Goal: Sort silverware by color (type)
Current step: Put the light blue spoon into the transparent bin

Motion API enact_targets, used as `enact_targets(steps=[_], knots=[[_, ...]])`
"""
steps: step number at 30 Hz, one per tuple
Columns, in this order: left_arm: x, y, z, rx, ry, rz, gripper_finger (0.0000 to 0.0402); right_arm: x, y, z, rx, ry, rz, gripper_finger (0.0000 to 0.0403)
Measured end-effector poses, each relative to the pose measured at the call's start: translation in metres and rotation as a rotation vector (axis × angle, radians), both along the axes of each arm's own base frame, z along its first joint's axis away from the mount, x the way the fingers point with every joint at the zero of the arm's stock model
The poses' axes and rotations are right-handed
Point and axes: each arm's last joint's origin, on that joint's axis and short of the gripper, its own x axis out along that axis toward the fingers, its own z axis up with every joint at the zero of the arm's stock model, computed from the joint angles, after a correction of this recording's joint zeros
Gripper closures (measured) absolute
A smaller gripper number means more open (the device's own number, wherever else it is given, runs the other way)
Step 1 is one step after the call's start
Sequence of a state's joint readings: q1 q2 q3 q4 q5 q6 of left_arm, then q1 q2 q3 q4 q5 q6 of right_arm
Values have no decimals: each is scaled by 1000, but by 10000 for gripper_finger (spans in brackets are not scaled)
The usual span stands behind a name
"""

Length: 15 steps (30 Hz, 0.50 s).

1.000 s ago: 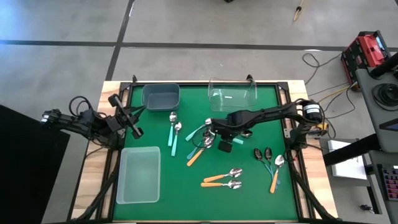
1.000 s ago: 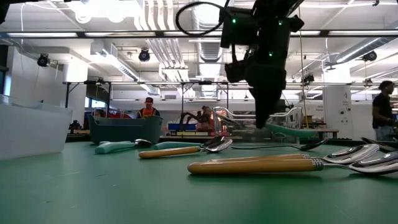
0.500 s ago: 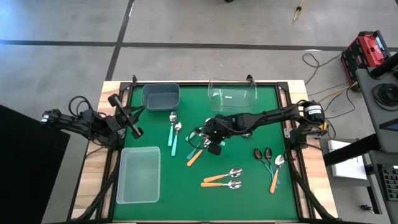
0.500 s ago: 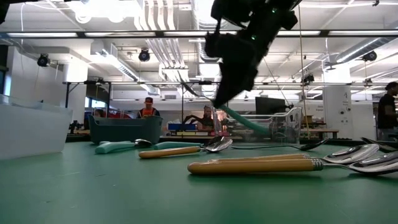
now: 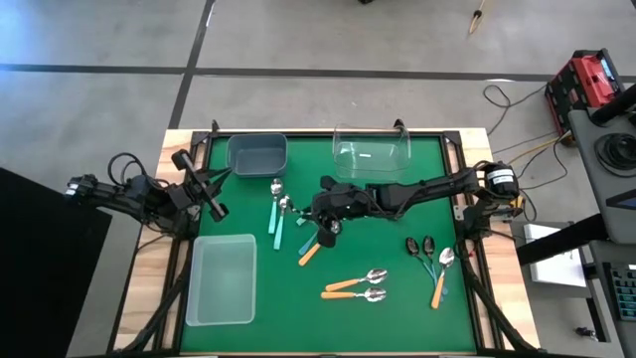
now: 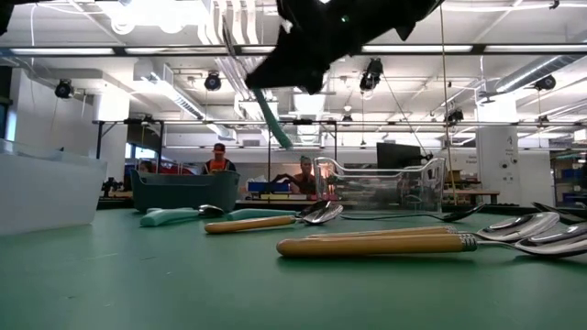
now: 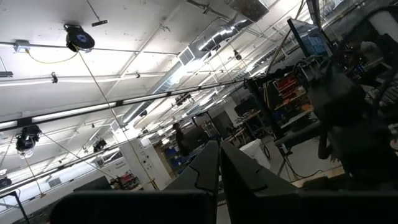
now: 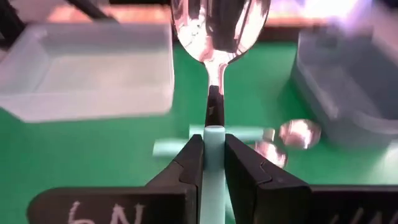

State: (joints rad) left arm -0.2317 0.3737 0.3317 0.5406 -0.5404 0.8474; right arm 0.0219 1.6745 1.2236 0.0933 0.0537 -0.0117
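My right gripper (image 5: 311, 213) hangs above the mat's middle, pointing toward the table's left, shut on a teal-handled spoon (image 8: 217, 37) with a silver bowl. In the low view its teal handle (image 6: 275, 119) slants down below the gripper (image 6: 266, 78). Two teal-handled spoons (image 5: 277, 214) lie flat on the mat just left of it. A small pile with an orange-handled spoon (image 5: 310, 252) lies under it. My left gripper (image 5: 225, 175) waits shut at the left edge, tilted up, with nothing in it (image 7: 219, 171). My right gripper pinches the spoon's teal handle (image 8: 214, 138) between its two fingers, close to where the handle meets the silver neck. The fingers lie across the spoon, nearly level, coming from the table's right. The bowl sticks out past the fingertips. The spoon is lifted clear of the mat.
A grey-blue bin (image 5: 258, 154) and a clear bin (image 5: 373, 151) stand at the far edge, and a translucent white bin (image 5: 221, 280) at the near left. Two orange-handled spoons (image 5: 354, 288) lie near the front. Dark-bowled spoons and an orange one (image 5: 430, 257) lie at the right.
My right gripper has risen from the pile and gone toward the table's left. It has tipped from pointing down to nearly level. The teal-handled spoon has come up with it, swung from hanging low to high above the mat.
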Motion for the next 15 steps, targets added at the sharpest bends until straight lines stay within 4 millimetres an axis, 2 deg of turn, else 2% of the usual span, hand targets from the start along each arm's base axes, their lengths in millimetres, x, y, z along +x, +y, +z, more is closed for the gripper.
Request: enact_targets(steps=[7, 10, 15], knots=[[0, 0, 0, 0, 0, -1, 401, 5, -12, 13, -199, -121, -71, 369], [0, 0, 0, 0, 0, -1, 401, 4, -25, 15, -236, -132, -121, 369], [0, 0, 0, 1, 1, -1, 401, 3, -55, 22, -268, -29, -215, 369]])
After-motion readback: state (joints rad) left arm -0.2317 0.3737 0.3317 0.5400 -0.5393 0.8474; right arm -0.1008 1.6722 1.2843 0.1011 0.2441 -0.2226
